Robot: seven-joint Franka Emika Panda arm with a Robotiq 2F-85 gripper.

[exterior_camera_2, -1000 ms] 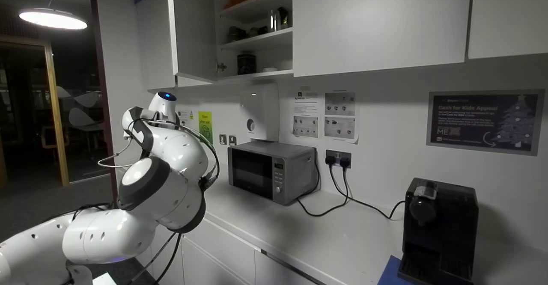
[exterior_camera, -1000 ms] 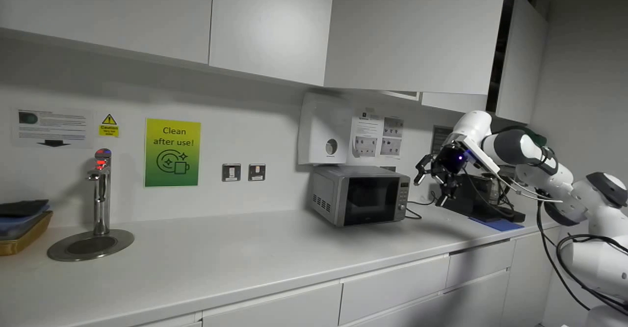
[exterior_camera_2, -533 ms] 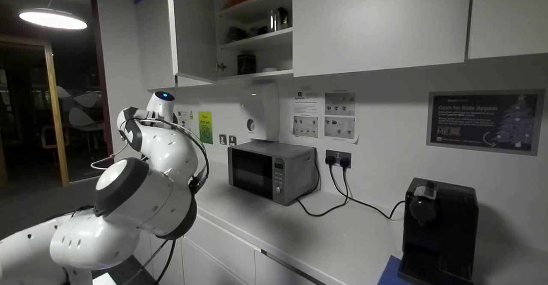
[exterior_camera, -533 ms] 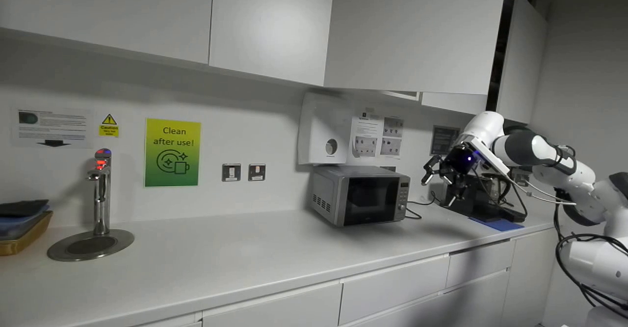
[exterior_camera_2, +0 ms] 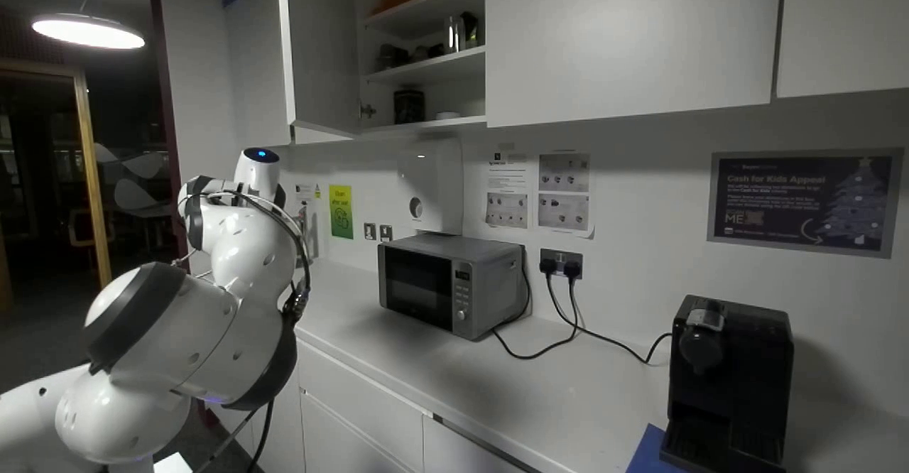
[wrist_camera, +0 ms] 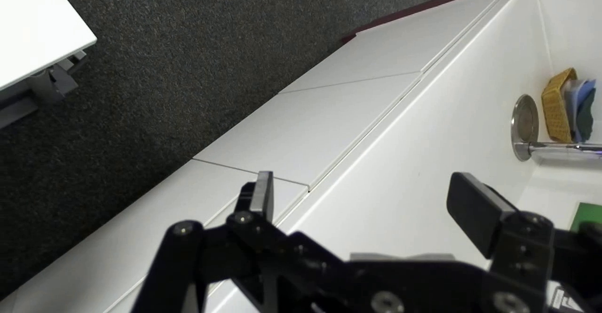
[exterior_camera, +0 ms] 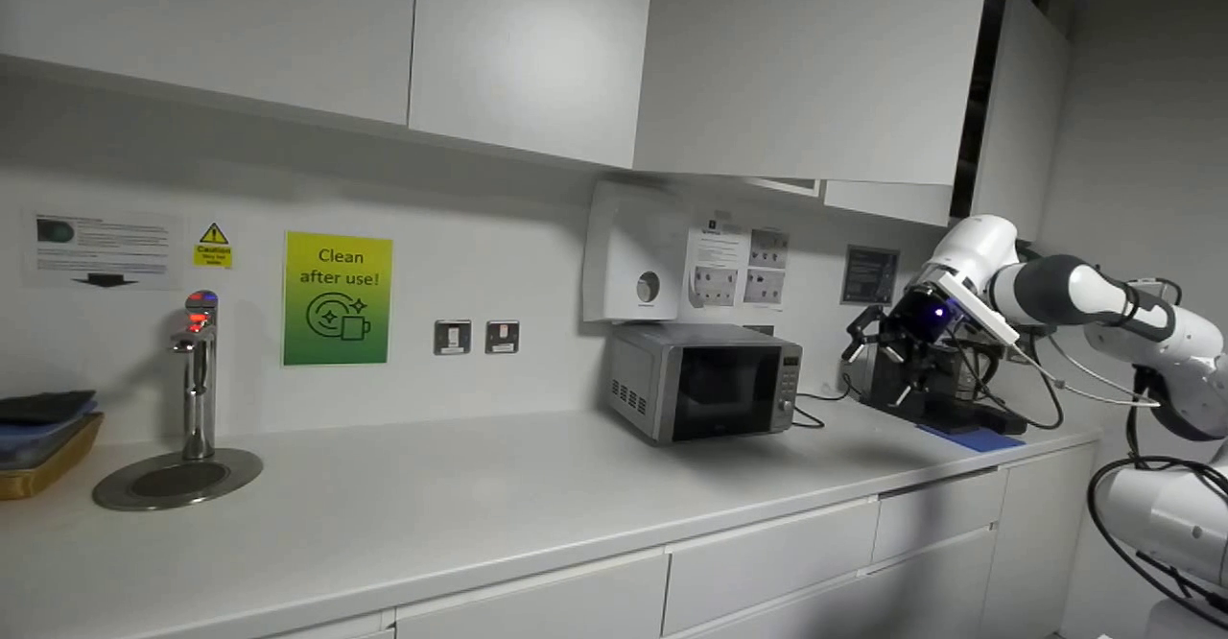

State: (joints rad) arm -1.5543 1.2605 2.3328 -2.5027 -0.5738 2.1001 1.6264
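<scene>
Microwave (exterior_camera: 726, 390), the thing nearest the gripper (wrist_camera: 363, 193) — apart from it, with a gap between. Over the last second the arm (exterior_camera: 1055, 294) has drawn away, widening that gap in an exterior view and leaving the microwave farther from reach. The fingers (wrist_camera: 475, 209) stand wide, holding nothing. Beyond them, in the wrist view, the counter's (wrist_camera: 437, 148) front edge runs slantwise, floor (wrist_camera: 188, 68) on its outer side — and an open cupboard door (exterior_camera_2: 323, 47) hangs higher than the gripper.
</scene>
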